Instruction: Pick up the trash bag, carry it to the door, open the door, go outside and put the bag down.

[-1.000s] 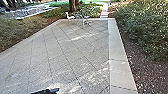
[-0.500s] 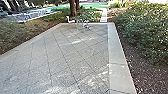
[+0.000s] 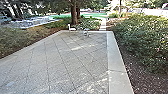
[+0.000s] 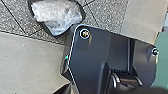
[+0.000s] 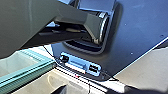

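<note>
Beside robot's dark flat plate [image 4: 92, 55], black-edged, whitish crumpled plastic trash bag [image 4: 57, 15], apparently, is seen against speckled grey paving [image 3: 75, 57]. State of either pincer cannot be told. Paving is bordered by pale stone edging [image 3: 117, 72]; white chair [image 3: 71, 29] is set near far edge, brown tree trunk [image 3: 74, 15] beyond.

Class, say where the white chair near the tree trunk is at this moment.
In the head view, the white chair stands a little left of centre, by the far edge of the paved yard, in front of the tree trunk.
</note>
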Controlling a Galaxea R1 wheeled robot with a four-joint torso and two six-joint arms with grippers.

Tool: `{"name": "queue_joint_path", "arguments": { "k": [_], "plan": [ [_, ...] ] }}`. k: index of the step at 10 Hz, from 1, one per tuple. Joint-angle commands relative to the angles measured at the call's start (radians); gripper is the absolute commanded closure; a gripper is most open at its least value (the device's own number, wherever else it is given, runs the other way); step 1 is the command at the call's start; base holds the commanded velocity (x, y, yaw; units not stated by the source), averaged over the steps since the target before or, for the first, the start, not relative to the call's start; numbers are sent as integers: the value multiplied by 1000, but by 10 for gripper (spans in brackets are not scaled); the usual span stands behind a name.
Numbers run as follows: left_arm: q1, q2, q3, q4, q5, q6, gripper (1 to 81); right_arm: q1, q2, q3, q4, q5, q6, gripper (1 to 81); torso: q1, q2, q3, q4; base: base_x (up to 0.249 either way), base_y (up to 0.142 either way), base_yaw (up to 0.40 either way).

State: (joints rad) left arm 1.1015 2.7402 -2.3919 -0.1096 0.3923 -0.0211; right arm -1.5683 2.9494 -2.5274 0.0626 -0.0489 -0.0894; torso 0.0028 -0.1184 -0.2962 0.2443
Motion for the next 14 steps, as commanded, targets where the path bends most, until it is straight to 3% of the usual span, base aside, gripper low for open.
{"name": "queue_joint_path", "arguments": {
  "k": [1, 2, 3, 4, 5, 6, 7, 9, 12, 13, 14],
  "plan": [
    [145, 49, 0, 188, -64, 10, 10, 18, 10, 12, 5, -74, -3, 10, 0, 0, 23, -92, 0, 0, 0],
    [192, 55, 2, 211, -66, 12, 10, 20, 10, 12, 5, -74, -3, 10, 0, 0, 26, -106, 0, 0, 0],
    [228, 64, 3, 238, -81, 15, 10, 20, 12, 12, 5, -75, -3, 10, 0, 0, 31, -132, 0, 0, 0],
    [254, 72, 2, 248, -99, 16, 10, 21, 12, 12, 5, -75, -3, 10, -1, 0, 38, -166, 0, 0, 0],
    [275, 76, 2, 248, -101, 18, 10, 20, 13, 12, 3, -74, -3, 10, -1, 0, 17, -108, 0, 0, 0],
    [300, 84, -1, 252, -108, 26, 10, 18, 15, 12, 2, -74, -3, 10, -1, -1, 21, -135, 0, 0, 0],
    [327, 95, -4, 266, -128, 27, 10, 18, 15, 12, 2, -74, -3, 10, -1, -1, 117, -150, 0, 0, 0],
    [360, 113, -10, 280, -150, 27, 10, 20, 16, 10, 0, -74, -3, 10, -1, -1, 143, -157, 0, 0, 0],
    [370, 148, -85, 268, -188, 26, 10, 21, 16, 10, -6, -72, -3, 10, -2, -2, 222, -157, 0, 0, 0],
    [371, 173, -131, 265, -202, 24, 10, 21, 21, 4, -7, -69, -3, 10, -3, -3, 176, -157, 0, 0, 0],
    [372, 196, -174, 265, -217, 24, 10, 21, 29, -14, -7, -36, -3, 10, -3, -3, 200, -157, 0, 0, 0]
  ]
}}
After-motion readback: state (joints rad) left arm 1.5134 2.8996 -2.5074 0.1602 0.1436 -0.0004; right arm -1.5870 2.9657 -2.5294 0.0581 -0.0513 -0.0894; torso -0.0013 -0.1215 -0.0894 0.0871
